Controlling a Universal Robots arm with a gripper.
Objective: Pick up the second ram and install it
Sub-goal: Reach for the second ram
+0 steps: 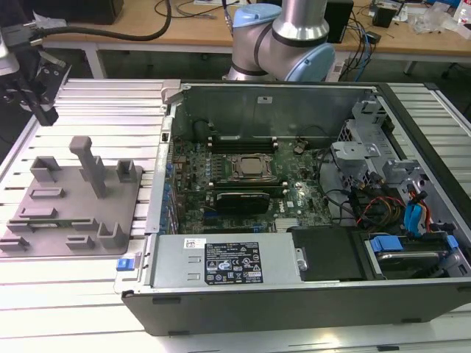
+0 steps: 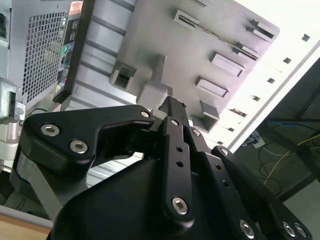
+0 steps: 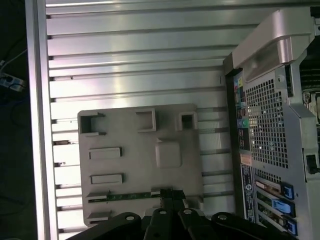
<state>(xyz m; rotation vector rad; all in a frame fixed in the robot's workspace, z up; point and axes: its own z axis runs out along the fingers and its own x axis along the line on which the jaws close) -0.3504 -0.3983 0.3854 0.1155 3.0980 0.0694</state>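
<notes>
The second ram (image 3: 125, 197) stood on its long edge as a thin green strip in a slot of the grey fixture plate (image 3: 130, 130), along the plate edge opposite its row of three square sockets. The plate sat on the slatted metal surface (image 3: 150, 75), towards the edge at the exterior view's left. The gripper (image 3: 171, 194) hung over the middle of the plate, above the stick and apart from it. Its fingers (image 2: 172, 107) appeared closed together with nothing between them, though the angle made that hard to confirm.

Picking the stick up looked like the step in hand. A sound grasp would need the fingers parted wide enough to straddle the board across its thin faces. They would have to be centred along its length so it lifts level, and brought straight down so the slot walls are not struck. The stick would probably tolerate little twisting.

The upright posts of the plate stood near the approach path, the tall one (image 1: 88, 165) the likeliest to catch a tilted wrist. The open computer case (image 1: 294, 294) lay just beside the plate on the surface, its rear panel (image 3: 270, 125) facing it. The silver processor (image 1: 249, 168) sat on the board inside, with loose cables (image 1: 383, 202) crowding the far end.
</notes>
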